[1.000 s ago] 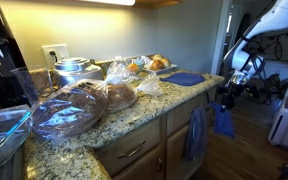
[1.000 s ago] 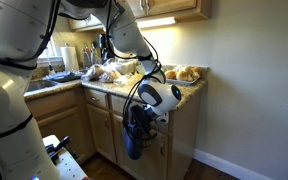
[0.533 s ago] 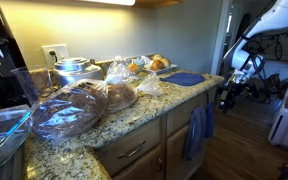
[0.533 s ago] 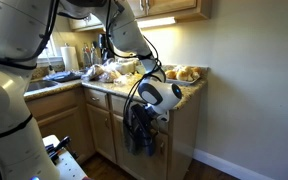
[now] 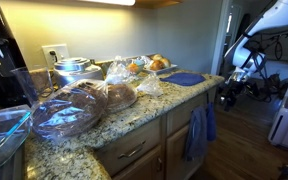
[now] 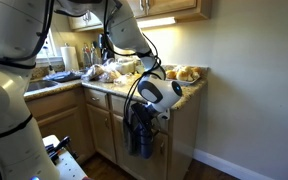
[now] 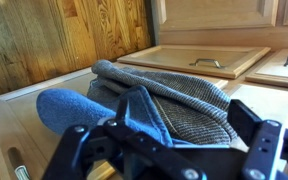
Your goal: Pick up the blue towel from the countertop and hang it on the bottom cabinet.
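The blue towel [image 7: 66, 108] hangs draped against the bottom cabinet [image 7: 14, 135], lying partly over a duller grey-blue towel [image 7: 184, 100]. In an exterior view the blue towel [image 5: 211, 122] shows beside that duller towel [image 5: 194, 135] on the cabinet front [image 5: 134, 152] under the countertop [image 5: 134, 115]. My gripper [image 7: 174, 142] is open; its fingers [image 7: 269, 140] stand wide on either side of the hanging cloth. From the side, the gripper [image 6: 141, 122] sits right at the dark hanging towels [image 6: 142, 142], and it [image 5: 228, 95] is level with the counter's end.
Bagged bread [image 5: 74, 105], pastries [image 5: 156, 63] and a flat blue mat [image 5: 185, 78] lie on the counter. A metal pot [image 5: 72, 68] stands at the back. Cabinet doors carry metal bar handles [image 7: 206, 63]. Open floor lies beyond the counter's end [image 5: 249, 125].
The gripper has opened and let go of the blue towel, which now hangs on the cabinet instead of dangling from the fingers. The arm has hardly moved.
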You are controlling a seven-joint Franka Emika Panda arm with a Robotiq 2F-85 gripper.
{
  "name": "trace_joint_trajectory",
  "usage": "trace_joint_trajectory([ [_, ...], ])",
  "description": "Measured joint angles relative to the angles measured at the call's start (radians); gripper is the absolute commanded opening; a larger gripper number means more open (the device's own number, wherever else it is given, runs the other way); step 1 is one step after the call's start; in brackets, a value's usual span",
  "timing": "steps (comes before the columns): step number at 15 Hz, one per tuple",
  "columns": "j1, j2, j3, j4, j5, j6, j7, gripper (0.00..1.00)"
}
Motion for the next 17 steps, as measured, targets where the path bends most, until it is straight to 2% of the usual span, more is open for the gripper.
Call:
trace_joint_trajectory([
  [5, 0.017, -0.068, -0.023, -0.052, -0.085, 0.021, 0.051, 1.00],
  [13, 0.080, -0.264, -0.019, -0.205, -0.311, 0.157, 0.232, 1.00],
  [17, 0.079, -0.262, -0.011, -0.203, -0.316, 0.159, 0.237, 1.00],
])
